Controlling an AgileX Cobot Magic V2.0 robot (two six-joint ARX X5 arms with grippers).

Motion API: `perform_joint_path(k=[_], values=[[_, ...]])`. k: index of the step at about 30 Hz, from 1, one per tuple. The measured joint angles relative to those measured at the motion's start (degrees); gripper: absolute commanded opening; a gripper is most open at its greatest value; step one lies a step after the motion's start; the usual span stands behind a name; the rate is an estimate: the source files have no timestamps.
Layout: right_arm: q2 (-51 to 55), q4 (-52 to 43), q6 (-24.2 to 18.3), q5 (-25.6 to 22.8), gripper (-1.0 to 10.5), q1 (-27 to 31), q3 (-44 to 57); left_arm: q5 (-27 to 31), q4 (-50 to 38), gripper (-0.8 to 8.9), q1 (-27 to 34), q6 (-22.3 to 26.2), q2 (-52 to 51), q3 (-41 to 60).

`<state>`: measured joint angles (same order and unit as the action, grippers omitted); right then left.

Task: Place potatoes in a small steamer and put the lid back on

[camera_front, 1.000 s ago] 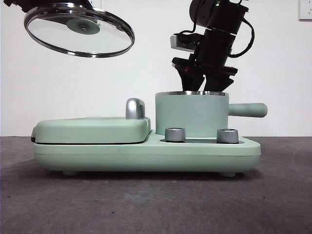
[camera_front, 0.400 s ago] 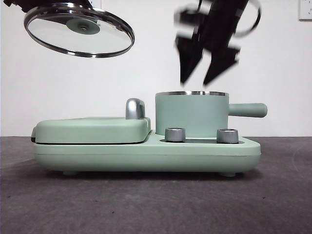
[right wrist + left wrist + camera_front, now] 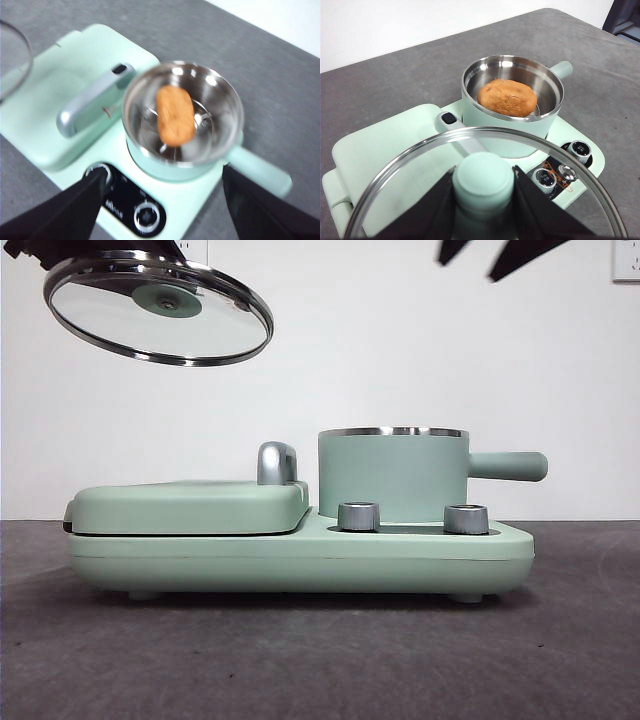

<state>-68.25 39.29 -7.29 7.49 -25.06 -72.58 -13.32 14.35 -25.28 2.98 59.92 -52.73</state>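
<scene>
The large oval orange-brown potato (image 3: 507,97) lies inside the mint-green cylindrical steamer pot with steel rim (image 3: 393,475), resting on the steel insert; that step reads as complete. The pot sits on a mint-green appliance base (image 3: 300,555) on the grey desk (image 3: 320,660).

The left claw (image 3: 483,192) is clamped on the mint-green knob of the round glass lid with steel rim (image 3: 158,308), holding it tilted in the air above the flat griddle cover (image 3: 190,505), well apart from the pot. The right claw (image 3: 160,200) hangs high above the pot, jaws spread, holding nothing.

Governing relation: the pot's open mouth lies ahead of and below the left claw, off to one side across the silver griddle handle (image 3: 276,462). The left arm alone carries the lid. The potato's long axis runs at an angle to the straight pot handle (image 3: 508,466).

Dial markings on the control panel (image 3: 132,207) are illegible; no brand is readable.
</scene>
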Motion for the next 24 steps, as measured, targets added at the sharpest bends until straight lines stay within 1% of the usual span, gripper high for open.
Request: perform_joint_path(k=[7, 10, 12, 18, 21, 24], values=[[13.79, -4.15, 1.55, -0.33, 3.6, -0.02, 15.50, 0.00, -0.02, 0.17, 0.00, 0.00, 0.00, 0.00], [19.89, -5.11, 2.69, -2.16, 3.5, -0.02, 20.85, 0.00, -0.02, 0.16, 0.00, 0.02, 0.00, 0.00], [23.56, -5.31, 3.48, -3.61, 3.1, -0.02, 23.54, 0.00, -0.02, 0.17, 0.00, 0.02, 0.00, 0.02], [32.87, -5.55, 6.32, -7.39, 3.1, -0.02, 28.87, -0.22, -0.66, 0.16, 0.00, 0.04, 0.00, 0.00], [36.52, -5.51, 7.43, -7.56, 3.1, -0.02, 30.38, -1.53, -1.51, 0.16, 0.00, 0.09, 0.04, 0.00], [38.71, -5.53, 7.76, -7.74, 3.1, -0.02, 30.75, -4.07, -4.72, 0.15, -0.15, 0.24, 0.66, 0.02]])
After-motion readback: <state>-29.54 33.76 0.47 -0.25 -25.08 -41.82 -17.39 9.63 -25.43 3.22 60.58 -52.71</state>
